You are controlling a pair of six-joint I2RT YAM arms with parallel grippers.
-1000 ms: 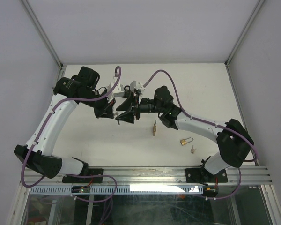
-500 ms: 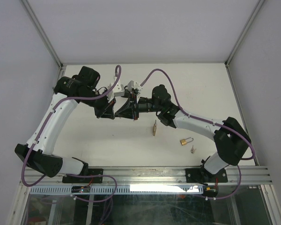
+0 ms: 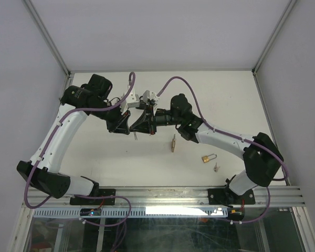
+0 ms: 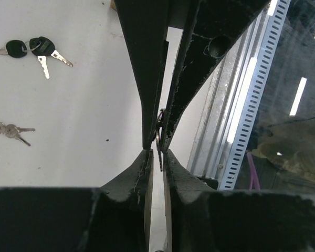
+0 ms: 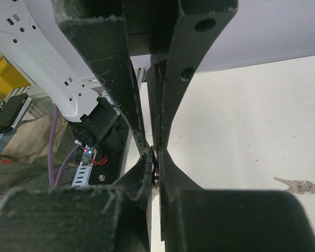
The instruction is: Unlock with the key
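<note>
Left fingers [image 4: 132, 176] opening to release the key [image 4: 159, 135], still right at the tips. Right fingers [image 5: 179, 181] closed on the same key from the opposite side, tip to tip, in the air over the left half of the tabletop [image 3: 226, 100]. Padlock [image 3: 209, 157] lies well apart, toward the near right corner, nothing holding it. Loose key bunches [image 4: 34, 48] are also on the tabletop. Risk, my read: only the right pinch on one tiny flat key. If that hold is shallow, the key drops or twists and the blade won't line up with the keyhole. The free padlock may slide at insertion.
</note>
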